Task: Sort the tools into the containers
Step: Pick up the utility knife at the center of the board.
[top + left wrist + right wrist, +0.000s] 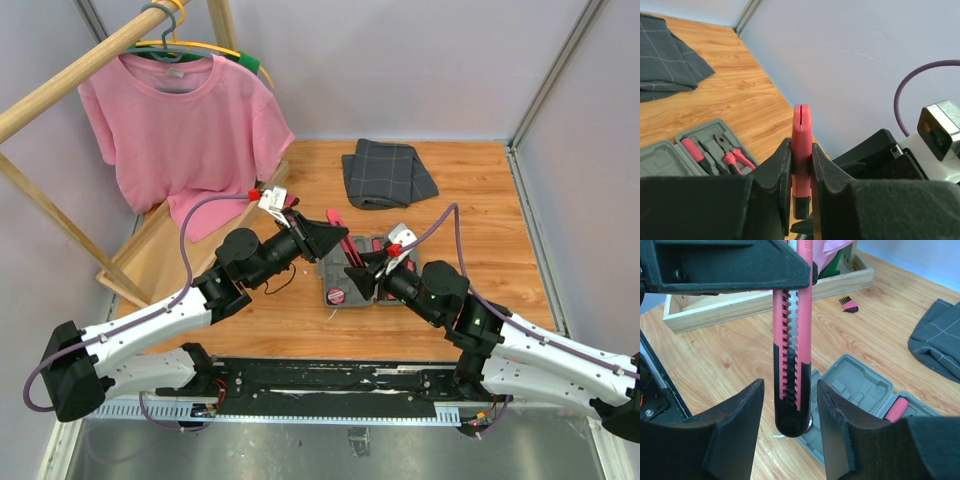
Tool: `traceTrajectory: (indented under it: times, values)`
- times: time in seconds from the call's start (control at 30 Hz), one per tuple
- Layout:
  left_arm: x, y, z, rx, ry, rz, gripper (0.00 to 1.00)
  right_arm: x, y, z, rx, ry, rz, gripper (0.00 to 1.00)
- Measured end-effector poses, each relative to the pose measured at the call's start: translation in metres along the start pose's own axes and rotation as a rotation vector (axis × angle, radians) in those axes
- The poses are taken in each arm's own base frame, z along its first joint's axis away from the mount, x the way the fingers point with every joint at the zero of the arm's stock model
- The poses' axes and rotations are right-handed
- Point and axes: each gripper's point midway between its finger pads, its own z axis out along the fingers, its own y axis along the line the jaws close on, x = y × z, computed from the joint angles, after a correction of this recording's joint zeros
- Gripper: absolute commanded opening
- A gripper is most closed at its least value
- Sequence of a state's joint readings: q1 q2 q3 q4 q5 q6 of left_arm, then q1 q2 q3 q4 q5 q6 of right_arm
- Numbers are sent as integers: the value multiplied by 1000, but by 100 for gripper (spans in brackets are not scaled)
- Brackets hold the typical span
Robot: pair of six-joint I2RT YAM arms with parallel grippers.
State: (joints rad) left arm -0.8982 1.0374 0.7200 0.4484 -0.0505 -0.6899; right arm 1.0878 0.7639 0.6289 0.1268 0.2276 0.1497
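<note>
Right wrist view shows the knife [792, 365] hanging upright from the left gripper [801, 277], which is clenched on its upper part. The black lower end of the knife stands between the fingers [740, 425] of the right gripper [790, 395]. These are spread apart and touch it on neither side. The knife is in the air above the table [730, 355], near the open case [860, 385]. In the left wrist view the two jaws press the sides of the knife, and its pink end sticks out beyond them.

The step in hand looks like a handover from the left arm to the right one. To do it well, the right gripper should close squarely on the black end while the knife is roughly centred between the pads. It seems that the pads will meet the narrow edges, so the hold must be firm. The left gripper should let go only after that, otherwise the knife can drop onto the case. The pictures do not tell which slot of the case fits the knife.
</note>
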Motion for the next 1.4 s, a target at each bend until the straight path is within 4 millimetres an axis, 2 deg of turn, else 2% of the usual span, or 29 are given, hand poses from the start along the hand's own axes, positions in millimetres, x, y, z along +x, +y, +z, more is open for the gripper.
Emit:
traceTrajectory:
  times: [0.13,0.4,0.53,0.63,0.9,1.13,1.4]
  values:
    - [1,2,0,-4,5,9,0,0,0,0,-1,1,-9,57]
    - [3,2,2,-21,32,23,1,12,-9,-7,37,64,-36,56]
    - [8,2,5,-22,64,34,0,6,-14,-11,53,83,-40,56]
    - [15,4,8,-25,95,39,0,-2,-18,-14,62,80,-34,54]
    - [35,12,11,-37,172,42,1,-2,-19,-19,67,96,-7,48]
    - [41,13,13,-33,194,41,1,5,-15,-13,61,120,31,45]
    - [42,13,13,-30,199,41,0,12,-13,-7,67,143,67,35]
